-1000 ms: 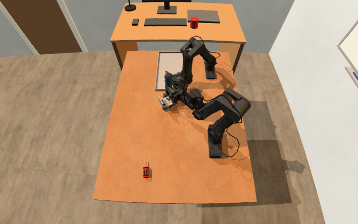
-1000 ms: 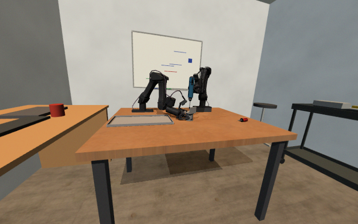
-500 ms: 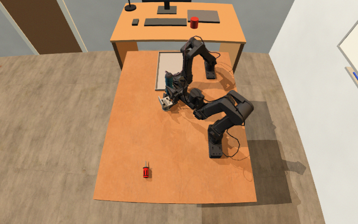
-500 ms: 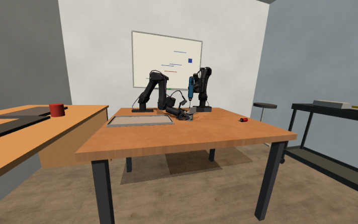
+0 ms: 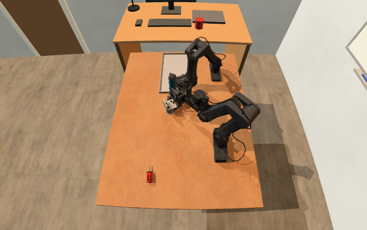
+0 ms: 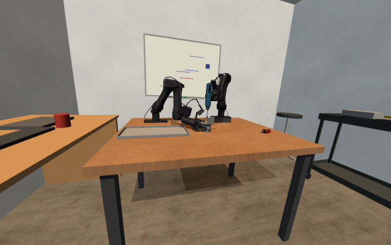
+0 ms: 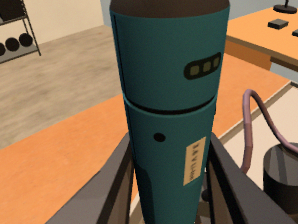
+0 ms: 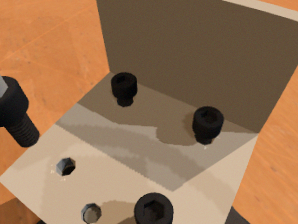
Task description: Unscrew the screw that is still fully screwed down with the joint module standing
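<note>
My left gripper [image 6: 210, 93] [image 7: 169, 138] is shut on the electric screwdriver [image 5: 172, 81] [image 6: 207, 96] [image 7: 170, 120], held upright above the joint module [image 5: 169, 111] [image 6: 208, 128]. In the right wrist view a black screw [image 8: 12, 102] hangs at its bit, its thread clear of the bracket [image 8: 195, 65] [image 5: 171, 104] [image 6: 211, 120]. Two screws [image 8: 124, 86] [image 8: 207, 122] stand raised near the upright plate. A third screw head [image 8: 154, 211] shows at the bottom edge; its height is unclear. Two holes [image 8: 66, 166] [image 8: 91, 213] are empty. The module stands; my right gripper [image 6: 206, 127] is shut on it, low down, fingers mostly hidden.
A grey-rimmed tray [image 5: 160, 78] [image 6: 152, 137] lies at the back of the table beside the arms. A red hand screwdriver [image 5: 149, 176] [image 6: 266, 131] lies far forward on the table. Both arms cross close together near the module. A desk [image 5: 151, 35] stands behind the table.
</note>
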`<move>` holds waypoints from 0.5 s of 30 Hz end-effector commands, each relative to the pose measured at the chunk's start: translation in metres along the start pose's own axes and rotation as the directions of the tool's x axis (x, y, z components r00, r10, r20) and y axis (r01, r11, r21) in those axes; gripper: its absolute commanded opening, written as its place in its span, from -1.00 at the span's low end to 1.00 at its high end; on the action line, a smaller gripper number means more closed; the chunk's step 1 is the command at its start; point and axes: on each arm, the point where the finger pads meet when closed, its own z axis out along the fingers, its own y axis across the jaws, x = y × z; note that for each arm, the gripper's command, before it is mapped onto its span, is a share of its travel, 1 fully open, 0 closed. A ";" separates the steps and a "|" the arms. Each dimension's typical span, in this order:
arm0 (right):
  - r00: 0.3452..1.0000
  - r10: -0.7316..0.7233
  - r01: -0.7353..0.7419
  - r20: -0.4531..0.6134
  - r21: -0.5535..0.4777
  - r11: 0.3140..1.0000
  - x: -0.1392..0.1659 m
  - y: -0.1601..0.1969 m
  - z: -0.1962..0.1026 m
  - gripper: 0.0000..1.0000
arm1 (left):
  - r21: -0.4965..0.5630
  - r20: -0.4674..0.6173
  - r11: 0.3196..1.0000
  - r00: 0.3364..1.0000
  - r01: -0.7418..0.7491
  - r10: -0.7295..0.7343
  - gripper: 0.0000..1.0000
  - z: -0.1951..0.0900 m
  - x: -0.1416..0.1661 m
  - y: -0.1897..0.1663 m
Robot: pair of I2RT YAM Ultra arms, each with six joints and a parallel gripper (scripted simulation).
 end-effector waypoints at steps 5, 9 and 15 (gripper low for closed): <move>0.999 0.020 -0.021 -0.044 -0.016 1.000 0.016 0.006 -0.002 0.17 | 0.004 0.177 1.000 0.984 0.000 -0.001 -0.17 0.009 -0.061 -0.003; 0.999 0.020 -0.021 -0.044 -0.016 1.000 0.016 0.006 -0.002 0.17 | 0.004 0.174 1.000 0.985 0.000 -0.001 -0.17 0.009 -0.065 -0.004; 0.999 0.020 -0.021 -0.044 -0.016 1.000 0.016 0.006 -0.002 0.17 | 0.001 0.174 1.000 0.985 0.000 0.000 -0.17 0.009 -0.070 -0.002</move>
